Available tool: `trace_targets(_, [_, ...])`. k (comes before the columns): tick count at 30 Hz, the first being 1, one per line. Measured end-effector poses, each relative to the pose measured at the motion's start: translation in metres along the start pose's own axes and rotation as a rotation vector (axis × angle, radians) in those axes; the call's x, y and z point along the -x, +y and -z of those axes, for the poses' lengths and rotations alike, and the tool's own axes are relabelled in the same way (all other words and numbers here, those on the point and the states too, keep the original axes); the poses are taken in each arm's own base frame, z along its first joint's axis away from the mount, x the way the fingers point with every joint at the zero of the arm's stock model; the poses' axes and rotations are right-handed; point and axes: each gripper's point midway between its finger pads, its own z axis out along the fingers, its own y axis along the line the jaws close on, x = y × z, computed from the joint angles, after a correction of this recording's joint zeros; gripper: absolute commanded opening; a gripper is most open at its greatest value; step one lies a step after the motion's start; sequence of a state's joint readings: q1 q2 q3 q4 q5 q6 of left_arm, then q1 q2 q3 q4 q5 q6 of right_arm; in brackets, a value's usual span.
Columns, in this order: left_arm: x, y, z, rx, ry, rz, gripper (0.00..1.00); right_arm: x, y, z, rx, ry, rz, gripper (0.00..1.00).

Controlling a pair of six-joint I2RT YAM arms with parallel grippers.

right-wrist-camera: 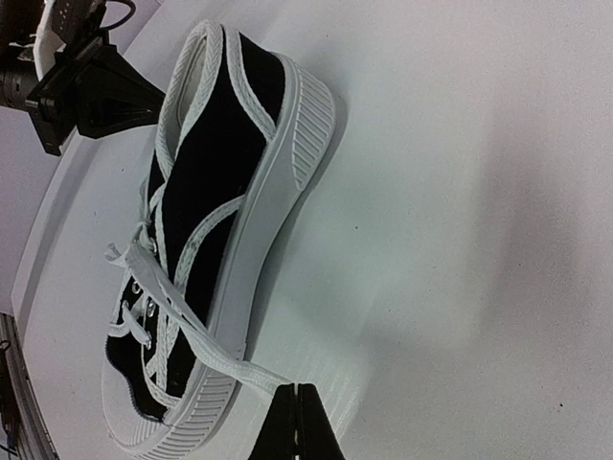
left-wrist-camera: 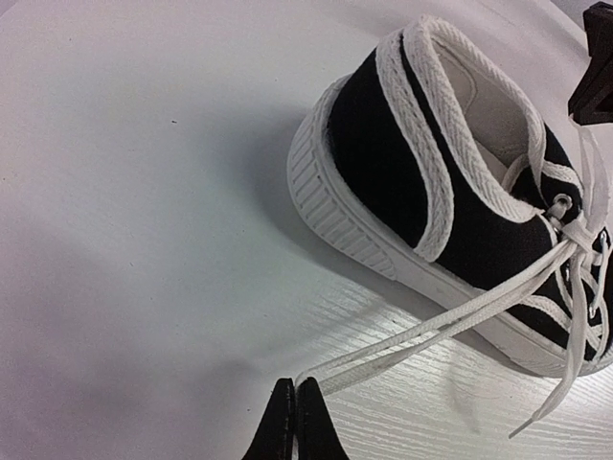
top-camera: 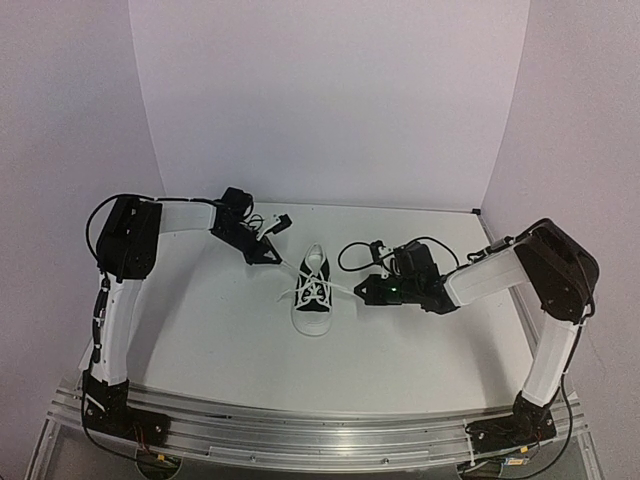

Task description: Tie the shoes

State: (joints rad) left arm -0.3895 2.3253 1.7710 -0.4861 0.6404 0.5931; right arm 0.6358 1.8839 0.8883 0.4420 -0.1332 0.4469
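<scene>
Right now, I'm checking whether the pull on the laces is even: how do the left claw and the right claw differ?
The left claw sits off the shoe's left side, toward the heel. The right claw sits beside its middle, on the right. The left claw seems to pinch a doubled lace, while the right claw pinches a single lace. Both are shut on white lace drawn outward from the shoe.

sneaker (top-camera: 313, 300): black canvas, white sole | upright on table (top-camera: 200, 340) | laces (left-wrist-camera: 431, 328) stretched sideways
</scene>
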Motion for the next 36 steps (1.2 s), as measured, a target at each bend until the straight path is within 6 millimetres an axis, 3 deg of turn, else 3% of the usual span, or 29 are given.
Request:
trace_targets(7, [-0.004, 0.007, 0.002, 0.024, 0.002, -0.026, 0.0, -0.001, 0.0, 0.0, 0.007, 0.004, -0.009, 0.0])
trace_targets(13, [-0.003, 0.0, 0.004, -0.008, -0.001, -0.035, 0.01, -0.003, 0.004, -0.005, 0.033, 0.031, -0.013, 0.0])
trace_targets(16, [0.003, -0.002, 0.009, -0.008, -0.011, -0.05, 0.06, 0.006, 0.009, -0.01, 0.054, 0.029, -0.012, 0.0])
trace_targets(20, [0.016, -0.006, 0.017, -0.018, -0.033, -0.062, 0.22, 0.018, 0.019, -0.012, 0.086, 0.018, -0.007, 0.01])
trace_targets(24, [0.029, -0.007, 0.024, -0.024, -0.055, -0.072, 0.45, 0.029, 0.03, -0.012, 0.119, 0.007, -0.011, 0.1])
trace_targets(28, [0.037, -0.011, 0.031, -0.036, -0.061, -0.091, 0.59, 0.043, 0.042, -0.011, 0.151, -0.007, -0.011, 0.19])
trace_targets(29, [0.038, -0.012, 0.033, -0.038, -0.062, -0.099, 0.61, 0.047, 0.046, -0.011, 0.16, -0.012, -0.008, 0.25])
trace_targets(33, [0.046, -0.015, 0.042, -0.034, -0.063, -0.149, 0.61, 0.073, 0.069, -0.008, 0.213, -0.051, 0.012, 0.44])
trace_targets(36, [0.049, -0.021, 0.048, -0.044, -0.059, -0.181, 0.52, 0.085, 0.079, -0.006, 0.231, -0.079, 0.028, 0.67])
